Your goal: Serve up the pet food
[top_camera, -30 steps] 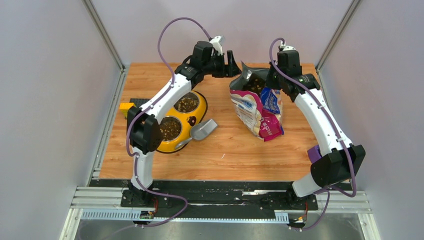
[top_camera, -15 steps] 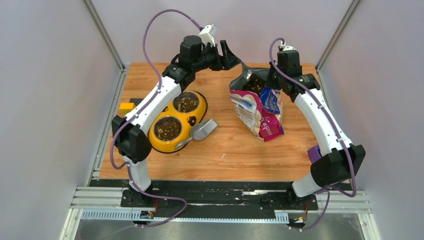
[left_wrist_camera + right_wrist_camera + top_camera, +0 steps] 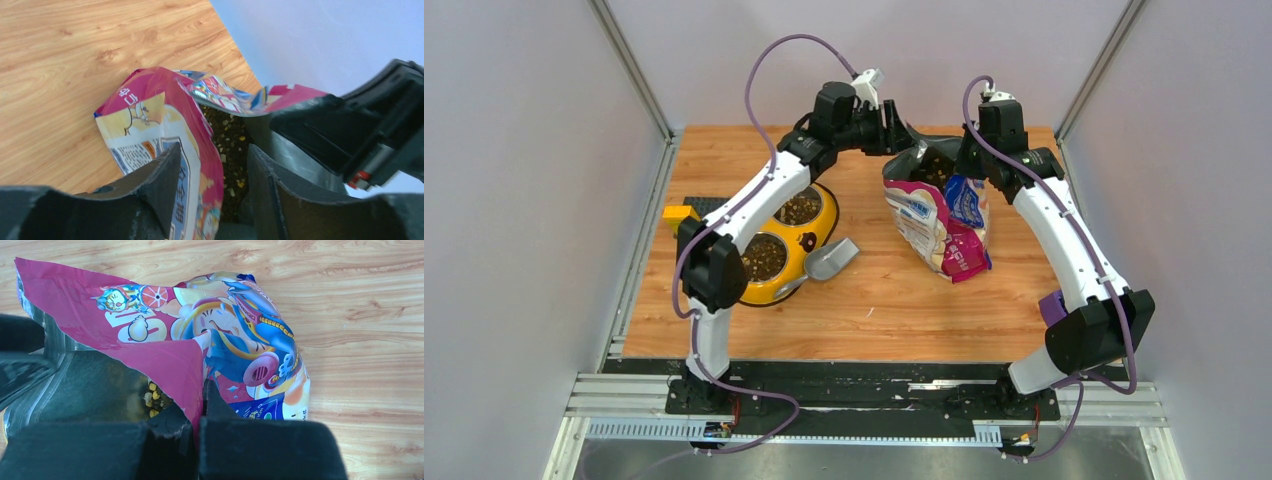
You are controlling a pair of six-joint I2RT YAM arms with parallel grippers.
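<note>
The right end effector (image 3: 198,407) clamps the cat food bag (image 3: 240,340) by its rim; the left end effector (image 3: 214,157), spread, straddles the opposite lip; it should close squarely.

Two black two-finger pincers are in view, the left pincer (image 3: 896,128) and the right pincer (image 3: 964,160). There is one on each of two white-and-black arms, the left arm (image 3: 754,195) and the right arm (image 3: 1054,225).

Between the pincers stands one glossy pink-and-blue foil bag (image 3: 939,215). The small dark-brown kibble pellets (image 3: 934,168) in its mouth are too many to count.

Nearer the arm bases than the left pincer, and to its left, lies one yellow plastic double-bowl feeder (image 3: 822,232) holding two round steel bowls, the far bowl (image 3: 799,207) and the near bowl (image 3: 764,257).

One grey plastic scoop (image 3: 829,260) lies just beside the feeder, on the side toward the right pincer.

One wooden table (image 3: 874,310) carries it all.
</note>
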